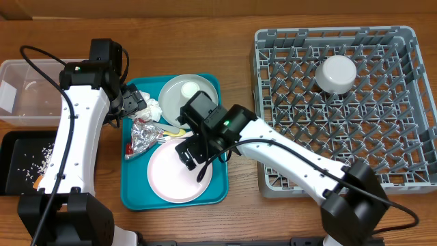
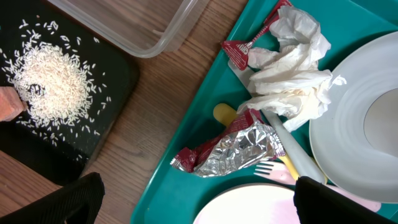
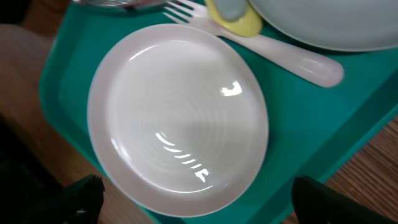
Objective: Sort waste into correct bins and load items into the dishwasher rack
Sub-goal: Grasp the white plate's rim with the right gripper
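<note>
My left gripper (image 1: pixel 130 106) (image 2: pixel 199 208) is open and empty, above the teal tray's left edge beside a crumpled white napkin (image 2: pixel 298 68), crumpled silver foil (image 2: pixel 239 149) and red-and-white wrappers (image 2: pixel 249 50). My right gripper (image 1: pixel 194 154) (image 3: pixel 199 205) is open and empty over the pinkish white plate (image 1: pixel 171 181) (image 3: pixel 180 118). The pale fork (image 3: pixel 273 50), yellow spoon (image 3: pixel 236 22) and grey knife (image 2: pixel 292 146) lie between that plate and the pale grey-green plate (image 1: pixel 171 96), which holds the small white cup (image 1: pixel 189 89). The white bowl (image 1: pixel 336 74) sits upside down in the dishwasher rack (image 1: pixel 403 102).
The clear tub (image 1: pixel 27 89) stands at the far left. The black tray (image 1: pixel 17 160) in front of it holds loose rice (image 2: pixel 50 84) and an orange cube (image 2: pixel 9 102). The teal tray (image 1: pixel 133 198) lies between the bins and the rack.
</note>
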Robot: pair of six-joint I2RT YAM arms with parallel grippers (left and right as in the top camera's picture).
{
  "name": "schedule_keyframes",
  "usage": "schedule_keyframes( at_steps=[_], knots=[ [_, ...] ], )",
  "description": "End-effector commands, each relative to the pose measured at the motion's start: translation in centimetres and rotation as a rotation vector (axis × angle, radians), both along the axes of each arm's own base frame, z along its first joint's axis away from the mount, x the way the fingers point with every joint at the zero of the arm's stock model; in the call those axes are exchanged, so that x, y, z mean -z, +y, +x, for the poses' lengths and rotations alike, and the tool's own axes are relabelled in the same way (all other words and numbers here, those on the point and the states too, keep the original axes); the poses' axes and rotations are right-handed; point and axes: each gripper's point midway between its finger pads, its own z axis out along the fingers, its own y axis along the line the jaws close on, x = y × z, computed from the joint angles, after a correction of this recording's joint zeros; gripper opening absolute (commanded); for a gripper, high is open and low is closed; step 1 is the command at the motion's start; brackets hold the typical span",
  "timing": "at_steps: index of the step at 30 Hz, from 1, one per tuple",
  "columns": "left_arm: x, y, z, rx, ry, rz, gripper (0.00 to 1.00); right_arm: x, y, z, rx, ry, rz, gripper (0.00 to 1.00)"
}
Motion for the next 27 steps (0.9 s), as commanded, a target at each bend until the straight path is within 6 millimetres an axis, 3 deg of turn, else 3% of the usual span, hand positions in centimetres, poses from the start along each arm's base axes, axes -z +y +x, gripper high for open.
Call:
schedule_keyframes(
  at_steps=[1, 5, 9, 14, 19, 27],
  knots=[
    [-1.1, -0.1, 0.5, -0.018, -0.043, -0.004, 1.0, 2.3, -1.4, 1.5, 0.116, -0.031, -0.099, 1.0],
    [-1.1, -0.1, 0.5, -0.018, -0.043, -0.004, 1.0, 3.7, -0.9, 1.7, 0.13, -0.012, -0.102, 1.0],
    [-1.1, -0.1, 0.5, -0.018, -0.043, -0.004, 1.0, 6.6, -0.9, 1.5, 0.158, 0.045, -0.143, 0.99],
    [-1.1, -0.1, 0.5, -0.018, -0.043, -0.004, 1.0, 9.1, -1.1, 1.2, 0.201, 0.095, -0.182, 0.83],
    [-1.1, -0.1, 0.5, -0.018, -0.043, -0.004, 1.0, 9.6, -0.9, 1.0, 0.196, 0.106, -0.18, 0.75],
    [-1.1, -0.1, 0.5, -0.018, -0.043, -0.004, 1.0, 9.6, -0.8, 1.1, 0.197, 0.103, -0.176, 0.36]
  ],
)
